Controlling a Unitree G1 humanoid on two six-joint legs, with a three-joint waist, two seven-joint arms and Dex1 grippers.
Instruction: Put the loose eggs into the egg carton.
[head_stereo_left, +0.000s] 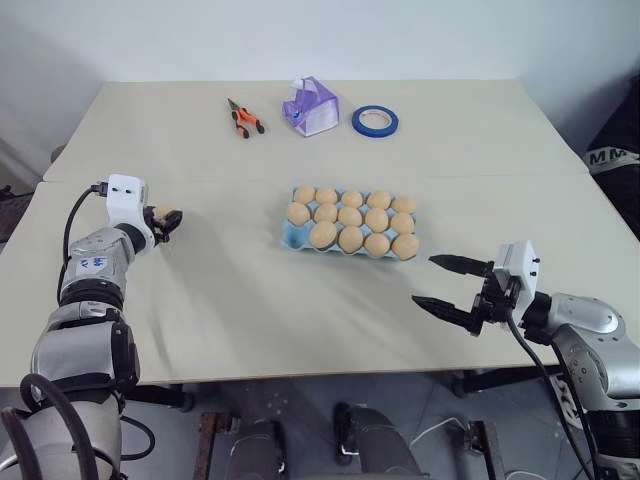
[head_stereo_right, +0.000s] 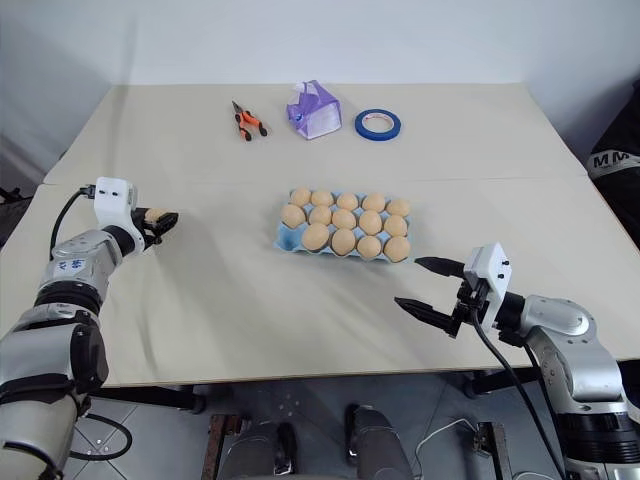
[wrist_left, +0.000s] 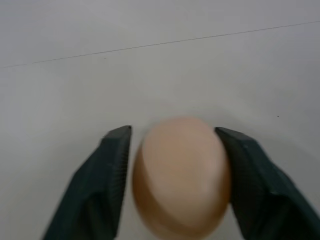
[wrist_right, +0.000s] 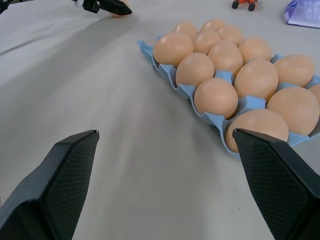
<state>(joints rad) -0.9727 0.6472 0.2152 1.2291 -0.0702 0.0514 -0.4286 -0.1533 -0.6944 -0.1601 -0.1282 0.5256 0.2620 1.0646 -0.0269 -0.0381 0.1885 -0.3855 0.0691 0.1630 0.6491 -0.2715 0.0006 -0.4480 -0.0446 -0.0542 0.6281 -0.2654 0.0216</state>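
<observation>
The left gripper (wrist_left: 172, 175) pinches the last egg (wrist_left: 181, 175); the right gripper (head_stereo_left: 452, 285) gapes empty; next, carry it to the carton's (head_stereo_left: 292, 236) one free cup.

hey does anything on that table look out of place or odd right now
One egg sits apart from the carton, out near the table's left side, between the left gripper's fingers. The carton's front-left cup is empty. Nothing looks spilled, cracked or tipped.

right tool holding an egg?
No. The right tool hangs open and empty over the table, beside the egg carton; the loose egg sits between the left tool's fingers.
</observation>
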